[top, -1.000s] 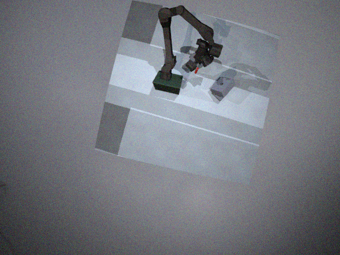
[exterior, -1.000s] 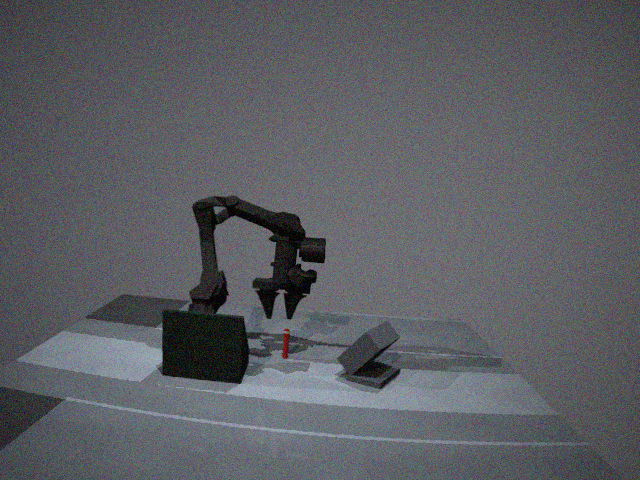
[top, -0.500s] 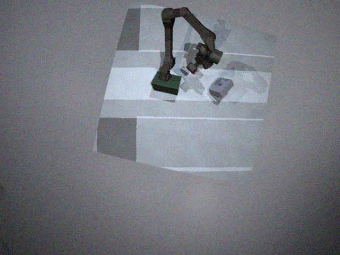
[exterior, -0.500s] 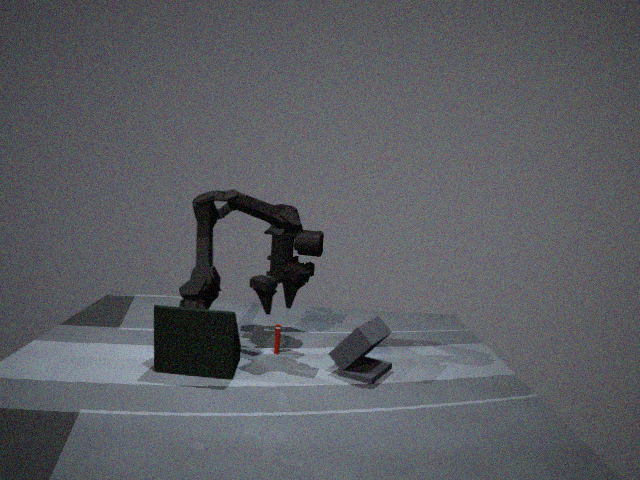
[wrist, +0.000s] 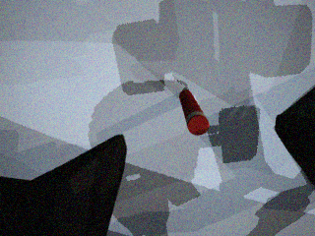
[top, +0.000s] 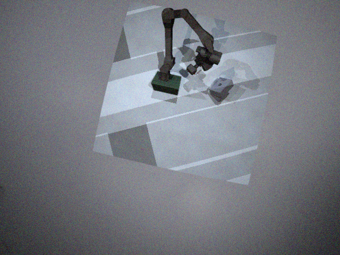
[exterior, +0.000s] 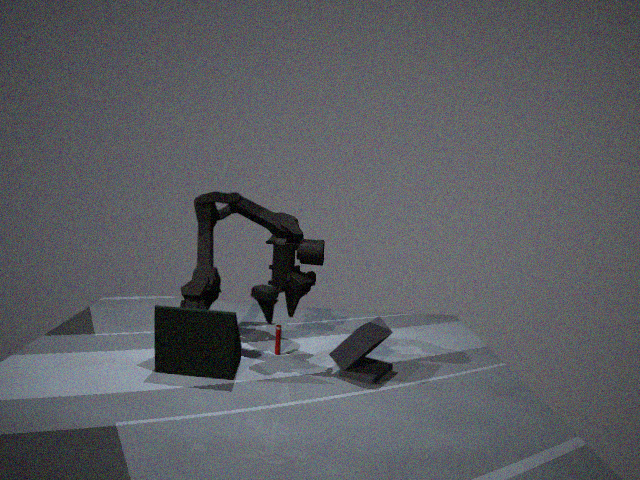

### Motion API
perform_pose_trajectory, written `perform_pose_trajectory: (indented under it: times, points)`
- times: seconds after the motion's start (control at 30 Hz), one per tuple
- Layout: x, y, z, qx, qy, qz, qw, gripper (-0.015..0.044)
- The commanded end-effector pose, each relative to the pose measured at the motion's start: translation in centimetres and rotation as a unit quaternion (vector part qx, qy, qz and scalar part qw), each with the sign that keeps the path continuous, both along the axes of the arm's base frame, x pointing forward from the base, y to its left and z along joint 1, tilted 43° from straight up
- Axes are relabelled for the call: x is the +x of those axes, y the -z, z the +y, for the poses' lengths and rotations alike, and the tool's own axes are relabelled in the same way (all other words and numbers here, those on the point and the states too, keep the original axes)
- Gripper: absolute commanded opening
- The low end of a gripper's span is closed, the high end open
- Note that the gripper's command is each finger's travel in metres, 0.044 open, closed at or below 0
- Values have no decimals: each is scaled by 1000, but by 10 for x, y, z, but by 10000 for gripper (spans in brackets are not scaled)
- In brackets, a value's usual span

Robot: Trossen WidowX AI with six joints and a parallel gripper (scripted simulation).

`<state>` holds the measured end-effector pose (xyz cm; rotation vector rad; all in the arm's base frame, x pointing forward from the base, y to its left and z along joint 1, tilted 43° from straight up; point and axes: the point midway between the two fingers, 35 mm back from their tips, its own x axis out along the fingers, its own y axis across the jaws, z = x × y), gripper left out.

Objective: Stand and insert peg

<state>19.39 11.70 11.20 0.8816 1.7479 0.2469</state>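
Observation:
The red peg [exterior: 278,341] [wrist: 191,104] stands upright on the table, with its banded end up; the band looks grey in the wrist view. In the top view it is almost wholly hidden by the gripper. My gripper [exterior: 281,319] [wrist: 200,133] is open and empty, pointing down with its fingertips just above the peg's top. In the wrist view the peg's top lies between the two spread fingers. The grey sloped panel [top: 226,81] [exterior: 361,342] stands to the right of the peg in the top and exterior views. Its hole [top: 219,84] is dark and empty; the panel is out of the wrist view.
A dark green block [top: 165,86] [exterior: 196,343] is at the arm's base, left of the peg in the top and exterior views. The table [top: 203,128] [exterior: 320,418] has pale stripes and dark patches, with shadows around the peg and panel.

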Motion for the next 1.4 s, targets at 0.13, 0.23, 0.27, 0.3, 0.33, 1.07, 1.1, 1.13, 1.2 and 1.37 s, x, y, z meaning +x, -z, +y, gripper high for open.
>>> perform_pose_trajectory:
  times: [0.13, 0.23, 0.27, 0.3, 0.33, 1.07, 1.1, 1.13, 1.2, 1.37]
  points:
    - [-2, 10, 8, 1, 1, 4, 1000, 440]
    - [-3, 14, 12, 1, 1, 4, 1000, 440]
    - [-3, 15, 13, 1, 1, 4, 1000, 440]
    - [-3, 16, 14, 1, 1, 4, 1000, 440]
    - [-3, 17, 15, 1, 1, 4, 1000, 440]
    - [-10, 41, 38, 4, 1, 4, 1000, 440]
    - [-10, 42, 39, 4, 1, 4, 1000, 440]
    - [-10, 42, 39, 4, 1, 4, 1000, 440]
    - [-8, 39, 38, 3, 0, -1, 1000, 387]
    - [-8, 39, 38, 3, 0, -1, 1000, 256]
